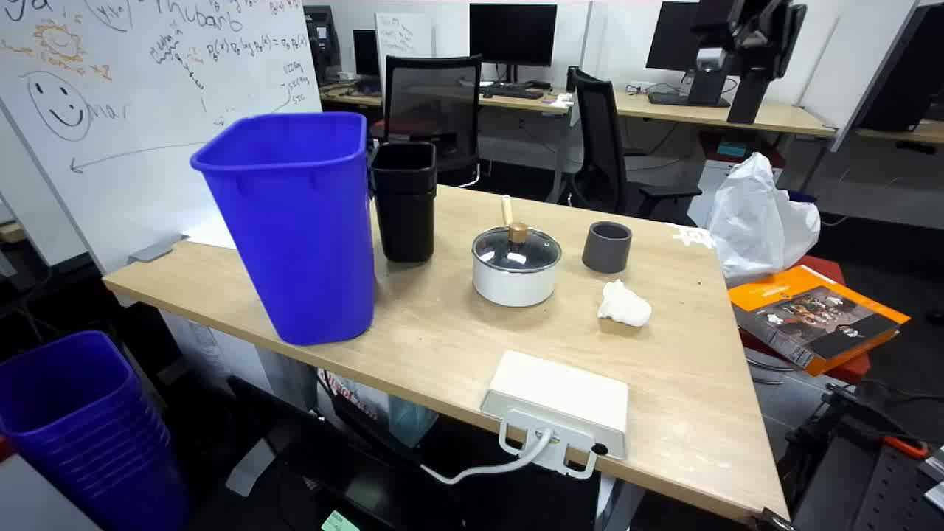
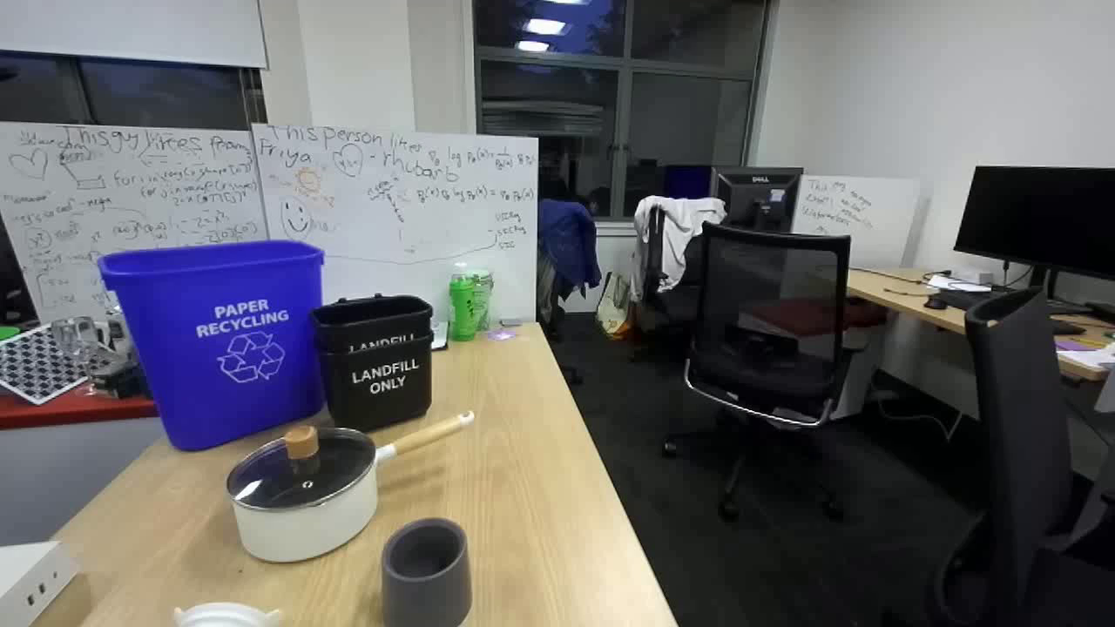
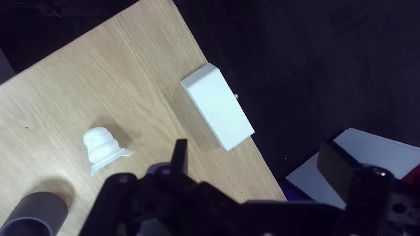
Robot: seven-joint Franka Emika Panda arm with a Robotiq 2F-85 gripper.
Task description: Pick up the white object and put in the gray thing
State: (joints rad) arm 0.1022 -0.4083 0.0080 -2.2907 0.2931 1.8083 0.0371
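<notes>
Toward the right edge of the counter (image 1: 686,413), per an exterior view: 1 white object (image 1: 625,304), lying near, outside, 1 gray cup (image 1: 607,254), which sits closer to the far edge. On the near edge: 1 white box (image 1: 560,391). Toward the left edge: 1 blue bin (image 1: 306,251), 2 nested black bins (image 2: 383,383). Between bins and cup: 1 lidded pot (image 1: 514,286). 1 gripper (image 3: 255,150), above counter height: released, fingers well apart.
</notes>
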